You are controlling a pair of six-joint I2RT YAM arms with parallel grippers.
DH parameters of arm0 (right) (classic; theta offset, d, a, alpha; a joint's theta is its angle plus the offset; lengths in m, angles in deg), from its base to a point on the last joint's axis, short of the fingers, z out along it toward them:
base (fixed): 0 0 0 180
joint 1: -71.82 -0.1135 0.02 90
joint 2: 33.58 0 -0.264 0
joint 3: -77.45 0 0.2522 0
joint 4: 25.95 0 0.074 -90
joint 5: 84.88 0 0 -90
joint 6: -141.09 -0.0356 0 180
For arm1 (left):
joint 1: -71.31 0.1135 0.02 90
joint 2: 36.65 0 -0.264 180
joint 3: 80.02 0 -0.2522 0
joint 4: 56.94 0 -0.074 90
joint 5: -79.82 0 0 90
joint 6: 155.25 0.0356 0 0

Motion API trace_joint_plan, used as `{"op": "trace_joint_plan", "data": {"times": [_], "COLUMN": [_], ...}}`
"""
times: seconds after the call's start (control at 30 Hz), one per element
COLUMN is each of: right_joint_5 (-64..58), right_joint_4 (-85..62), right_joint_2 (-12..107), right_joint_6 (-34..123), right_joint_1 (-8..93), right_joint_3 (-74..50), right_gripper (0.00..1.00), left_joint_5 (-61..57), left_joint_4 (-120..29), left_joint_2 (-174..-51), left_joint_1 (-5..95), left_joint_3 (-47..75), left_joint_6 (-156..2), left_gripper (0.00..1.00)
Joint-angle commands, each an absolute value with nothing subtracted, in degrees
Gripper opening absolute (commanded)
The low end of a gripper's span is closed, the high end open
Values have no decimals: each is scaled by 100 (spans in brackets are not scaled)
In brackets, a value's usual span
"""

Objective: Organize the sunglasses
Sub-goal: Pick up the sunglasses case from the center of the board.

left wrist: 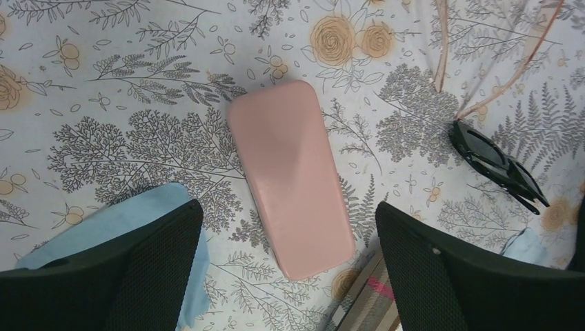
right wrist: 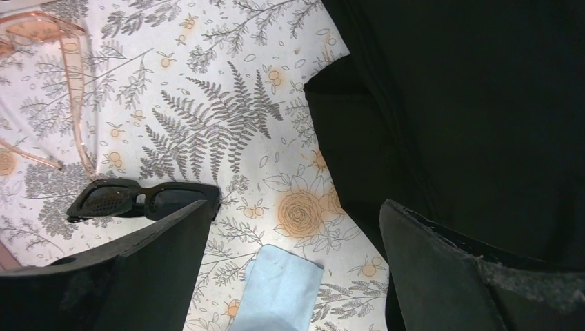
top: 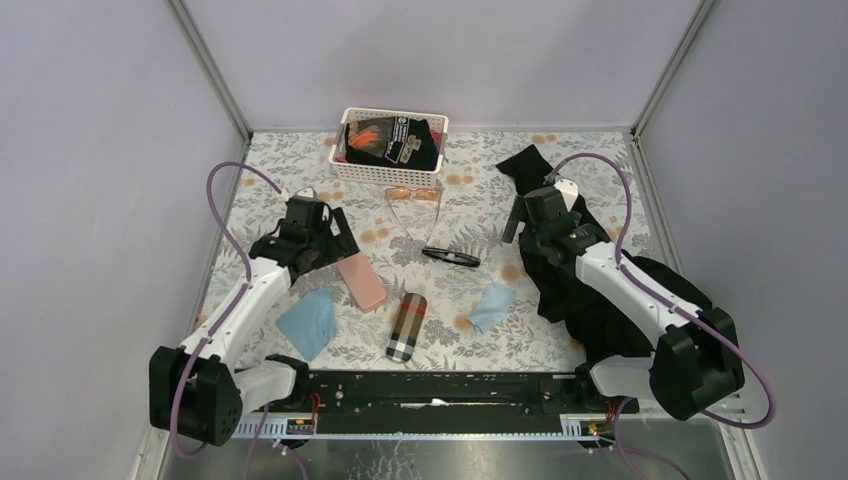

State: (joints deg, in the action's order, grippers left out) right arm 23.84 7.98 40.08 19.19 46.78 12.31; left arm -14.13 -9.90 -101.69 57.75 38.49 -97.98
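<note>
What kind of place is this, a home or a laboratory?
Probably a robot test cell, not a home: plain grey walls enclose a floral-covered table, and the left arm and right arm are bolted at its near edge.

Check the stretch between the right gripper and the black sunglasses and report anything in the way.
Nothing visible does. The open right gripper hovers over bare tablecloth beside the black sunglasses. The blue cloth lies toward the near edge, the black fabric on the gripper's other side; neither sits between.

Plain lavender-grey walls [top: 100,150] enclose a floral-patterned table [top: 480,215]; the corner posts [top: 210,70] look metallic, under even light.
</note>
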Motion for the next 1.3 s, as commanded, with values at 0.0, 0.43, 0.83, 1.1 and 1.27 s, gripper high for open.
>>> {"op": "trace_joint_plan", "data": {"times": [0.0,0.43,0.83,1.1,1.27], "right_joint_5": [2204,1378,1008,925,843], "right_joint_4": [395,29,-84,-139,-214], "right_joint_2": [3706,3646,3339,3277,3331], "right_joint_6": [2066,2259,2361,2359,2323], "right_joint_1": [4687,4686,4686,4694,4686], "right_joint_3": [1285,1436,1610,1651,1683], "right_gripper": [100,100,100,100,100], "left_joint_5": [-1683,-2816,-3416,-3207,-3157], "left_joint_4": [-810,-47,219,201,-54], "left_joint_2": [-10409,-11195,-12261,-12992,-12992], "left_joint_1": [5739,5082,4187,4178,4180], "left_joint_3": [3748,3087,2765,2849,3090], "left_joint_6": [-9971,-10962,-12135,-12276,-12314], "left_gripper": [99,99,99,98,92]}}
